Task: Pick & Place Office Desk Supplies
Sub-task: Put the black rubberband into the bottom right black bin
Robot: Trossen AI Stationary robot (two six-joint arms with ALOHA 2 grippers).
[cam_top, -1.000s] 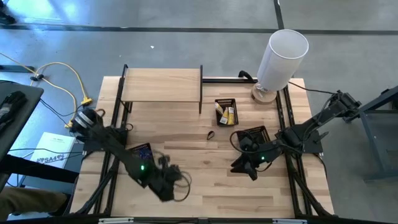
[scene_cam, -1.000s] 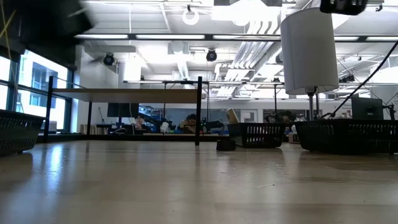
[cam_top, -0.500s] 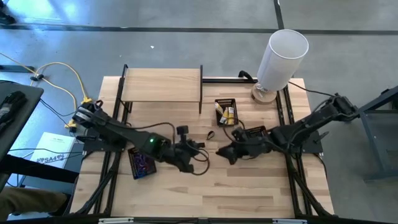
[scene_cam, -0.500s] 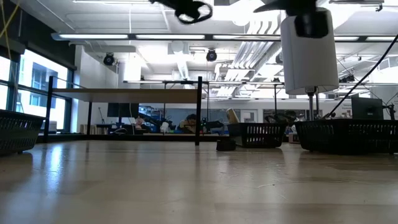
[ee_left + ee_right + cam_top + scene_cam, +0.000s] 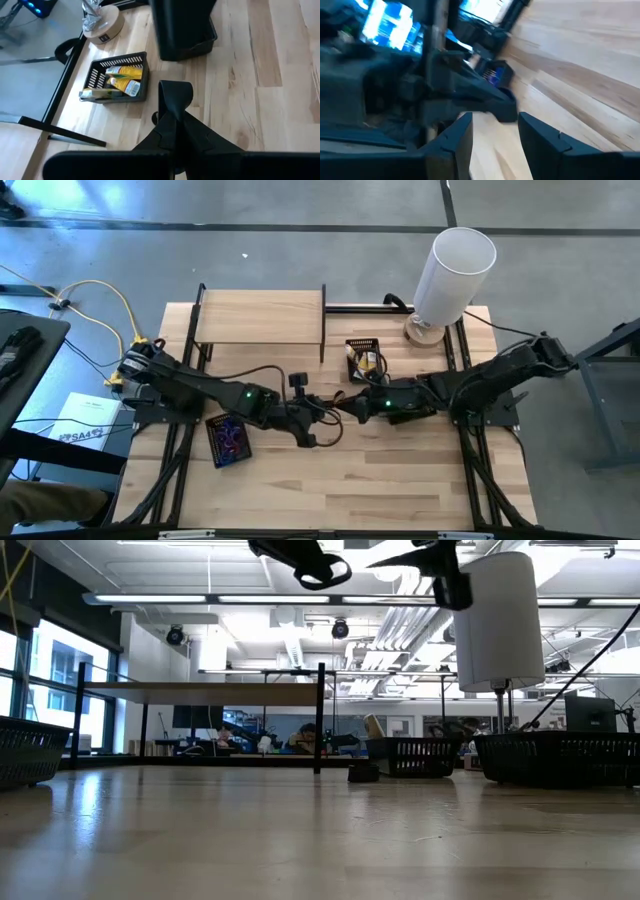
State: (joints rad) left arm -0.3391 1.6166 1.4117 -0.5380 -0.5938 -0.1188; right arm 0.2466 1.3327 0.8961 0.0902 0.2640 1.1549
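Note:
My left gripper (image 5: 325, 414) hovers high over the table's middle, shut on a black loop (image 5: 175, 92), which also shows in the low view (image 5: 322, 572). My right gripper (image 5: 352, 408) faces it from the table's right, open, its fingertips a little short of the black loop (image 5: 502, 107) and touching nothing. A small black item (image 5: 363, 773) lies on the table below them. Yellow packets lie in a small mesh tray (image 5: 363, 358). Coloured loops lie in the left tray (image 5: 228, 438). My left gripper pinches one end of the black loop (image 5: 172, 111) between its two shut fingers. The fingers come from the table's left, slanting down. The loop's free end (image 5: 176, 87) sticks out past the fingertips, lifted clear of the table.
A black mesh tray (image 5: 412, 392) sits under my right arm. A tall white cylinder (image 5: 455, 270) stands at the far right corner, and a low wooden shelf (image 5: 260, 317) at the far left. Bare wood stretches along the near edge.
My left gripper has swung from the near left part of the table up toward the middle, rolling as it went, with the loop in its fingers. My right gripper has left its place over the right tray and gone toward the table's left, up to the left gripper.

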